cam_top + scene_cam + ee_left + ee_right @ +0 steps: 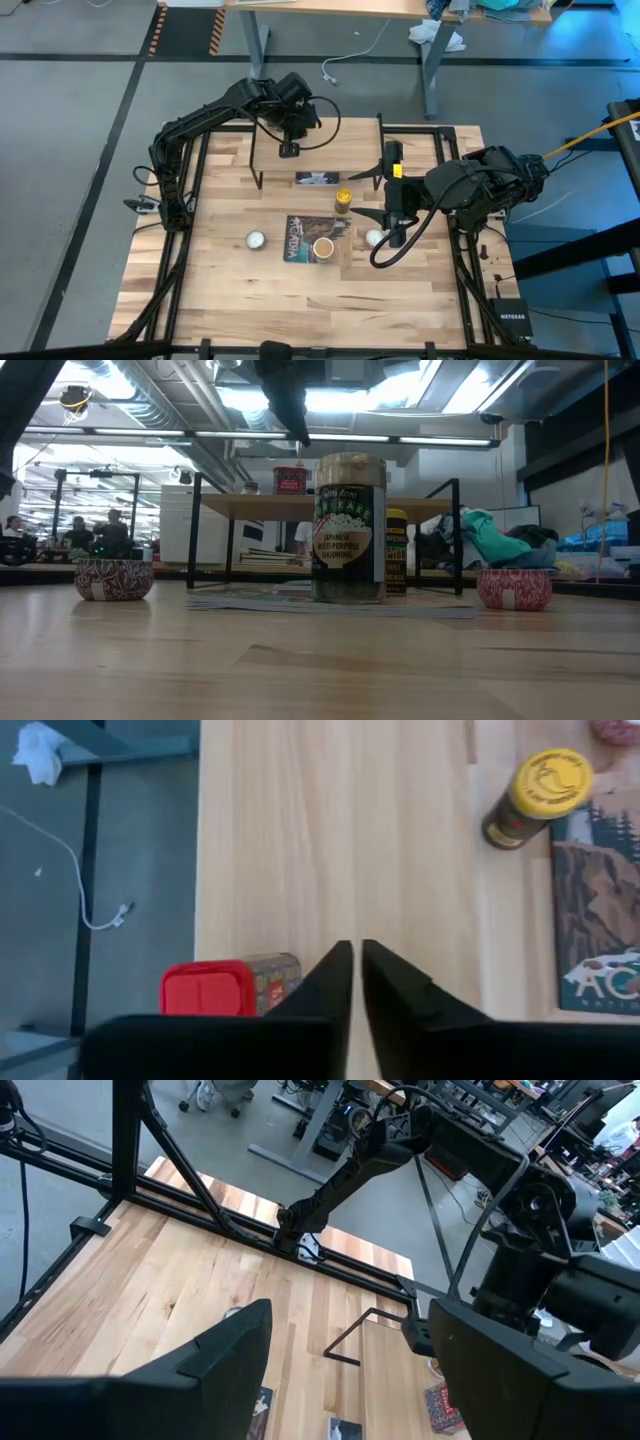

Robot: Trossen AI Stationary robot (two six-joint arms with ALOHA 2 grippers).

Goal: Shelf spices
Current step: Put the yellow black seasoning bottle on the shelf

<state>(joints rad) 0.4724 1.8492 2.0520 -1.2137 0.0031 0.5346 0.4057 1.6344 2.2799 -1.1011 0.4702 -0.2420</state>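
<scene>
- Hovering over the shelf (330, 150), my left tool (290, 148) has its fingers pressed together on nothing, just beside the red tin (205, 990) that stands on the shelf board.
- My right tool (392, 205) waits with its fingers apart and empty above the right part of the desk (200, 290), near the yellow-lidded jar (343, 200).
- I judge the red tin's placing done, and fetching another spice to be the step ahead.
- My next move would call for lifting the left tool clear without knocking the tin, spreading its fingers, then reaching down to a jar on the desk.
- Counting spices: one red tin up on the shelf, one yellow-lidded jar on the desk, one wider tan-lidded jar (323, 247) standing on the flat picture book (300, 240).
- A fourth, tiny jar may be on the shelf, but I cannot tell.
- Also counted: two small round patterned containers (256, 239), one on each side of the book.
</scene>
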